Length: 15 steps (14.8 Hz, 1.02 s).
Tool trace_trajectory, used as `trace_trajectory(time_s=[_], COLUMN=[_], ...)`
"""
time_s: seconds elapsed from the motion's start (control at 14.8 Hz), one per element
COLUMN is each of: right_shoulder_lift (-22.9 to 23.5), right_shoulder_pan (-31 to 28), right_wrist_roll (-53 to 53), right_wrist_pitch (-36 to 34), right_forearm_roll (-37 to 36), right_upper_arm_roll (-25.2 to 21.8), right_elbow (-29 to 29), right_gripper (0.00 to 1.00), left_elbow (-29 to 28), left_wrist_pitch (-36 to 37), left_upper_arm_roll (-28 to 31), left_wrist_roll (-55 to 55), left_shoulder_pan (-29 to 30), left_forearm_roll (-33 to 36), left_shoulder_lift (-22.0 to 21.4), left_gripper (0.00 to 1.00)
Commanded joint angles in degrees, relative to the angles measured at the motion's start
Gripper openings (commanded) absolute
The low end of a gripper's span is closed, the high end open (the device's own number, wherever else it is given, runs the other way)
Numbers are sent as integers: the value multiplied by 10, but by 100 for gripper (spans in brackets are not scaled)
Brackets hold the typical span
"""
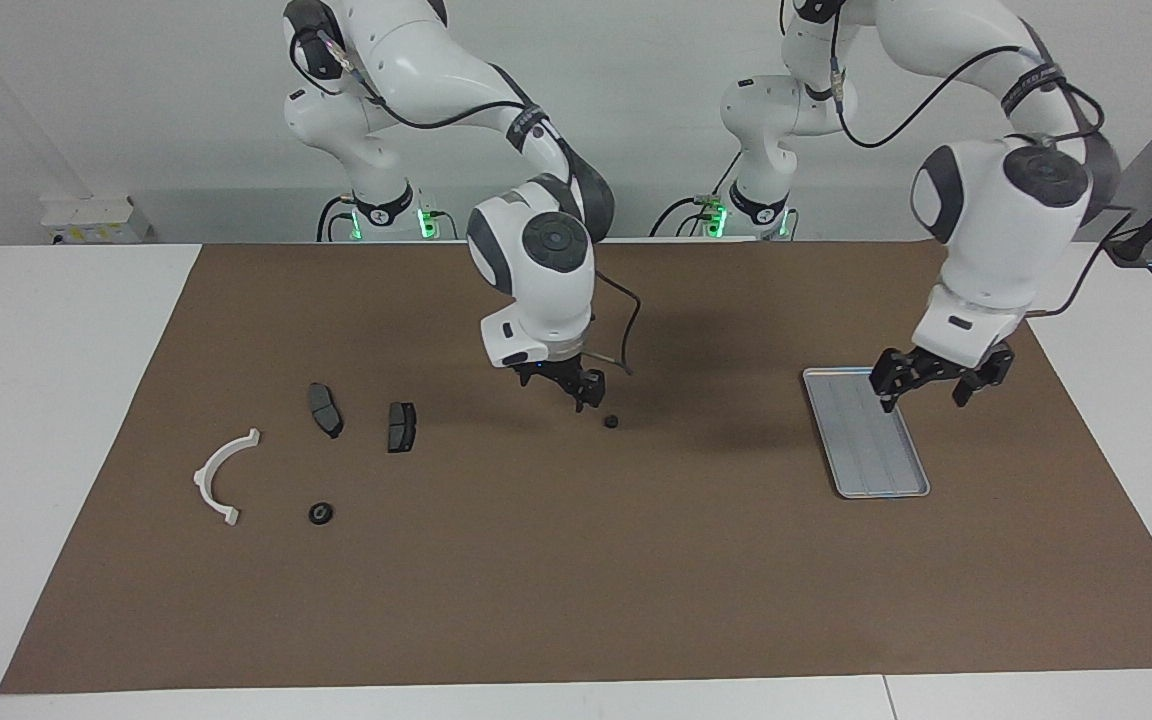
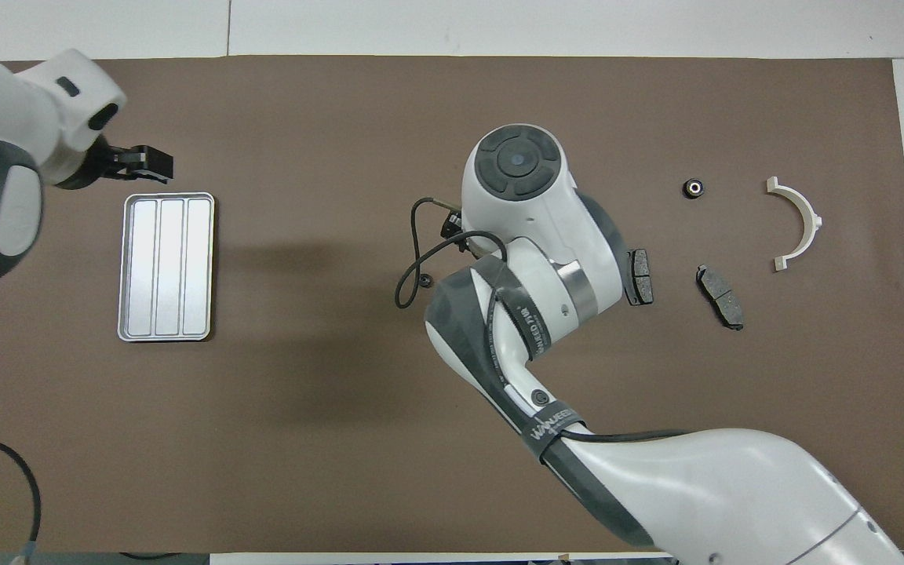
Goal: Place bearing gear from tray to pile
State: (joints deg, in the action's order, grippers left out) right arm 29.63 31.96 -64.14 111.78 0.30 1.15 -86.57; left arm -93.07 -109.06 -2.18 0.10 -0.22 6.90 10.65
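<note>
- Jaws of L gripper (image 1: 923, 398) spread wide, nothing between them; it hangs in the air off the tray's (image 1: 876, 470) end nearer the robots as seen in facing view. Overhead view puts it off the tray's farther end instead, so can't tell which end it's really over.
- Jaws of R gripper (image 1: 576, 392) also apart, empty. It's low over the brown mat (image 1: 576, 580), well apart from tray toward R arm's end of table, fingers pointing down.
- Bearing gear (image 1: 612, 421), a small black ring, lies flat on the mat, not in the tray. It's well apart from tray toward R arm's end, just beside the R gripper's tips; no contact visible.
- Tray sits flat on mat w/ long side running away from the robots, ridged floor showing, at L arm's end of the mat.
- Pile is much farther from tray than the bearing gear, same direction:
- two dark grey pads, one (image 1: 401, 427) closer to tray and the other (image 1: 326, 410) just beside it, not touching.
- white half-ring bracket (image 1: 204, 478) is farthest from tray, lying flat, open side facing back toward tray.
- 2nd small black ring (image 1: 321, 513) lies near bracket & pads, farther from the robots than the pads, apart from all of them.
- R arm's wrist covers part of the closer pad in overhead view.
</note>
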Motion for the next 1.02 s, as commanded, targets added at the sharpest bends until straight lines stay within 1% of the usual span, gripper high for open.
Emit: trace_trajectory(time_s=[0.0,0.14,0.2,0.27,0.34,0.47,0.61,0.68,0.74,0.81,0.88,0.95], right_shoulder_lift=[68,83,89,93,96,106,114,114,113,113,112,112], right_shoulder_pan=[16,27,28,28,30,38,42,42,42,42,41,41], right_wrist_roll=[-53,-59,-63,-67,-68,-72,-75,-75,-75,-74,-74,-73], right_wrist_pitch=[9,23,31,38,41,55,68,69,70,71,75,77], right_forearm_roll=[-6,-7,-7,-7,-7,-8,-7,-8,-8,-8,-7,-6], right_upper_arm_roll=[-1,-1,-1,-1,-1,-1,-1,-1,-1,-1,0,-1], right_elbow=[70,79,81,83,84,83,83,83,83,82,77,75], right_gripper=[100,100,100,100,100,100,100,100,100,100,99,95], left_elbow=[28,16,-19,-65,-90,-97,-116,-101,-66,-43,-31,-21], left_wrist_pitch=[102,135,164,154,128,126,118,104,108,131,145,155], left_upper_arm_roll=[-6,-7,-8,-9,-9,-9,-9,-9,-8,-7,-7,-7], left_wrist_roll=[27,23,25,26,25,26,26,28,27,27,27,27], left_shoulder_pan=[11,10,8,6,7,6,6,10,11,11,12,12], left_forearm_roll=[-11,-23,-23,-23,-23,-23,-22,-23,-26,-30,-35,-36], left_shoulder_lift=[-53,-103,-133,-168,-184,-186,-200,-192,-175,-164,-162,-156], left_gripper=[100,100,100,100,100,100,100,100,100,100,100,100])
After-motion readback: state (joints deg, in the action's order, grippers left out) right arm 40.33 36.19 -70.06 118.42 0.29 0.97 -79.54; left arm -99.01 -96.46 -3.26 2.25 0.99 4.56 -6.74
